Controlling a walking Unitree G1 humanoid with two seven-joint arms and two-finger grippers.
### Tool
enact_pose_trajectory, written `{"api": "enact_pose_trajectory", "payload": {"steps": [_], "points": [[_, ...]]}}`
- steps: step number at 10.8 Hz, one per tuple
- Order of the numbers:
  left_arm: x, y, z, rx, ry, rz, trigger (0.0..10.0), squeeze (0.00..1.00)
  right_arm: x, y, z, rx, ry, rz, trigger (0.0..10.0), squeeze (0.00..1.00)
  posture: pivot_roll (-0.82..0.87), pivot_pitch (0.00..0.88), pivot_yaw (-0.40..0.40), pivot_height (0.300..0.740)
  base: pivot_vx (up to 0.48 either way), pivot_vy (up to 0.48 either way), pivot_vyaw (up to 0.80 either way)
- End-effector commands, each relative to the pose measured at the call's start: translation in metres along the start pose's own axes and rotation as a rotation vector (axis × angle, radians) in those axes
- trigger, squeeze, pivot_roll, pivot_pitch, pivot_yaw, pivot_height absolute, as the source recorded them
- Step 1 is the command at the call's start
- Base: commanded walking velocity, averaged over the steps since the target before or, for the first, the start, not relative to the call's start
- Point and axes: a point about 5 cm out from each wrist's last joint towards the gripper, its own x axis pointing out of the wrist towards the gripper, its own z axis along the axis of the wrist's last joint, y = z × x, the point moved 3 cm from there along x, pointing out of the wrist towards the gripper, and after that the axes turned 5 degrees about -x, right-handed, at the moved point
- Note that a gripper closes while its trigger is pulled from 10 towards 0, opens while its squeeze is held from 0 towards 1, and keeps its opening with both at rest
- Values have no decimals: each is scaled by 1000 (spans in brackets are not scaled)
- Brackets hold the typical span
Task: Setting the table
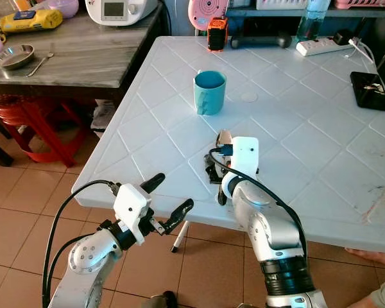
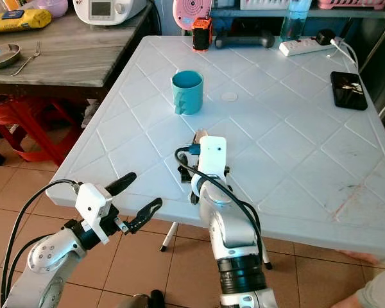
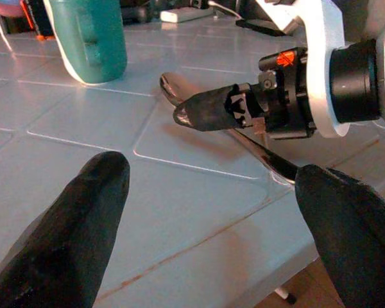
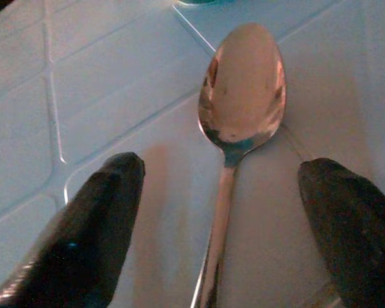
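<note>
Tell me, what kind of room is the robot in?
Probably a home kitchen or dining corner. A white table holds a teal mug and a spoon, and a rice cooker stands on the side table over a tiled floor.

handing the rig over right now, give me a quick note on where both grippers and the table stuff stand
Right gripper: open, low over the white table, fingers either side of the spoon, not closed on it.
Left gripper: open, held off the table's near edge, holding nothing.
Spoon: lying flat on the table, bowl pointing toward the teal mug.
Mug: upright, further in on the table, apart from the spoon.
Done: mug and spoon are on the table.
Left: I cannot tell whether the spoon is being set down or picked up; check its placement beside the mug, then clear the right arm.
</note>
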Motion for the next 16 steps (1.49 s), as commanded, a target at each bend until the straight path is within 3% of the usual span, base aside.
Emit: {"api": "enact_pose_trajectory", "payload": {"steps": [1,3,5,9,16], "points": [[-1,-1,0,8,6,2,10000,0,2,5,-18,-16,91,5,0,0,-11,152,62,740,0,0,0],[-1,-2,1,7,-1,-1,10000,0,4,0,-20,-70,108,-15,0,0,-13,150,62,740,0,0,0],[0,-2,2,7,-5,-6,10000,0,4,-4,-26,-49,144,-5,0,0,-14,152,65,740,0,0,0],[1,-4,3,4,-3,-12,10000,0,3,-20,-44,-115,186,5,0,0,-14,157,70,740,0,0,0],[1,-4,2,4,6,-17,10000,0,-1,-38,-52,-164,183,-26,0,0,-18,161,84,740,0,0,0]]}}
